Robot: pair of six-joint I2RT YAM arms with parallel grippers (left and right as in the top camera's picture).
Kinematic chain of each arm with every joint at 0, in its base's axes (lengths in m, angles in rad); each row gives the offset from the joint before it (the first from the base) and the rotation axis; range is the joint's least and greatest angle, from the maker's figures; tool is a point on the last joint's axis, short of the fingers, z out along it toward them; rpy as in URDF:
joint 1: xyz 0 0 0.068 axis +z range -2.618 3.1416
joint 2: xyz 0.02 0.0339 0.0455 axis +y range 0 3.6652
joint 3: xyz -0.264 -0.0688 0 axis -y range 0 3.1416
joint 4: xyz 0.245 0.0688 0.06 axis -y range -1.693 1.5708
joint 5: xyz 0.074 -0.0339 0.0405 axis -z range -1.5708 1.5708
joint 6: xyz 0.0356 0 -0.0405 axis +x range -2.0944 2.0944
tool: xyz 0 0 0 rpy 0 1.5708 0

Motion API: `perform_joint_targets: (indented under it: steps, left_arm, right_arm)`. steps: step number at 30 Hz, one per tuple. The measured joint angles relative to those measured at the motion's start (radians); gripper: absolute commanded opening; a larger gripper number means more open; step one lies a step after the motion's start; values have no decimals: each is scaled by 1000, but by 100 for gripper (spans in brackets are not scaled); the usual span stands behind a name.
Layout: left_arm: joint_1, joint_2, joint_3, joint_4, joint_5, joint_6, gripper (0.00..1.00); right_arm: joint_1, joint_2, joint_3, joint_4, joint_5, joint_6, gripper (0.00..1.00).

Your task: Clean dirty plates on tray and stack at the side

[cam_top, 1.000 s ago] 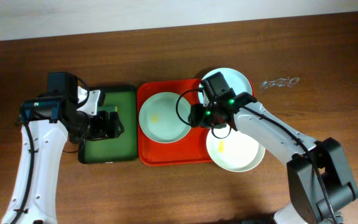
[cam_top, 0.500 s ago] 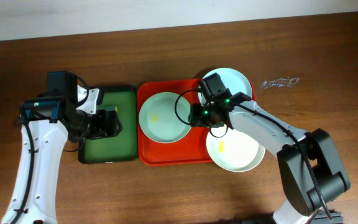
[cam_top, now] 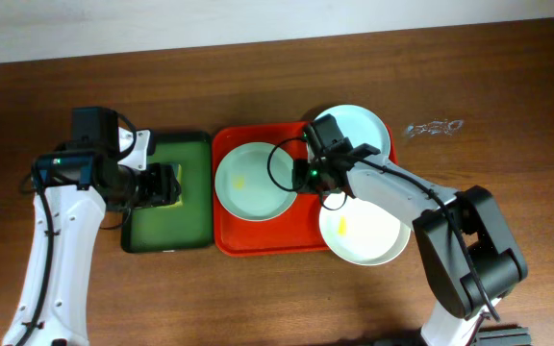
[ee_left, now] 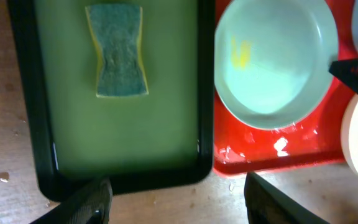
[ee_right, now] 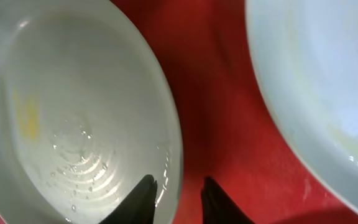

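The red tray (cam_top: 296, 235) holds three pale plates, each with a yellow smear: a left plate (cam_top: 248, 183), a back right plate (cam_top: 364, 125) and a front right plate (cam_top: 368, 235). My right gripper (cam_top: 303, 177) is low at the left plate's right rim. In the right wrist view its fingers (ee_right: 180, 198) are open and straddle the rim of that plate (ee_right: 73, 106), one finger inside, one over the red tray (ee_right: 222, 93). Another plate (ee_right: 316, 81) lies to the right. My left gripper (cam_top: 159, 185) (ee_left: 178, 199) is open and empty above the sponge (ee_left: 116, 59).
A dark green tray (cam_top: 186, 226) lies left of the red tray and holds the yellow-edged green sponge. In the left wrist view the green tray (ee_left: 123, 137), the left plate (ee_left: 272, 62) and the red tray (ee_left: 272, 155) all show. A clear wrapper (cam_top: 433, 127) lies at the back right.
My right gripper has moved down onto the left plate's rim. My left gripper has shifted slightly over the green tray. The plates have not moved.
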Motion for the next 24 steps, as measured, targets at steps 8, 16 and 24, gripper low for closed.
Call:
perform_joint_targets:
  steps: [8,16,24]
  left_arm:
    - [-1,93,-10,87,-47,-26,62]
    - [-1,278,-16,274,-92,-42,42]
    - [-1,388,-17,374,-111,-42,39]
  right_arm:
    - [2,0,0,9,7,1,4]
    - [2,0,0,5,7,1,4]
    - [3,0,0,2,7,1,4]
